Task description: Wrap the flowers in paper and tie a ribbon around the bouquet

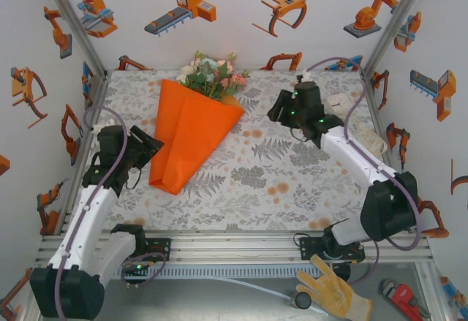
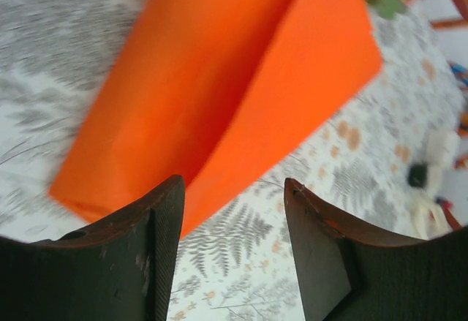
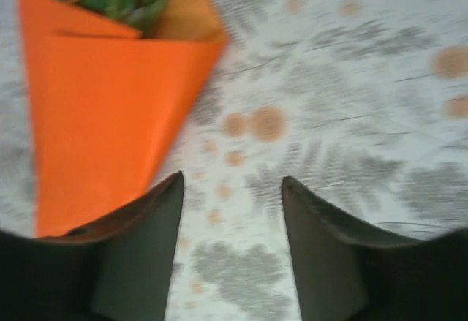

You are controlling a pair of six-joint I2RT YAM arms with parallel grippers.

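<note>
A: Where's the bouquet point(image 1: 194, 127) sitting rn?

B: I'm seeing it lying on the bench point(image 1: 292, 175), left of centre, w/ the narrow end pointing near. The flowers point(image 1: 210, 72) are sticking out the far end of the orange paper point(image 1: 175, 164).

A: Fingers?

B: Left gripper point(image 2: 234, 186) is hovering at the bouquet's near-left edge, fingers standing apart, nothing btwn them. Right gripper point(image 3: 232, 178) is hanging right of the bouquet, apart from it, fingers also spread, gripping nothing.

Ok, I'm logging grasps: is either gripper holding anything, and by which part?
Nothing is held. The left gripper and right gripper both stand open and empty; the bouquet lies ungripped on the table.
</note>
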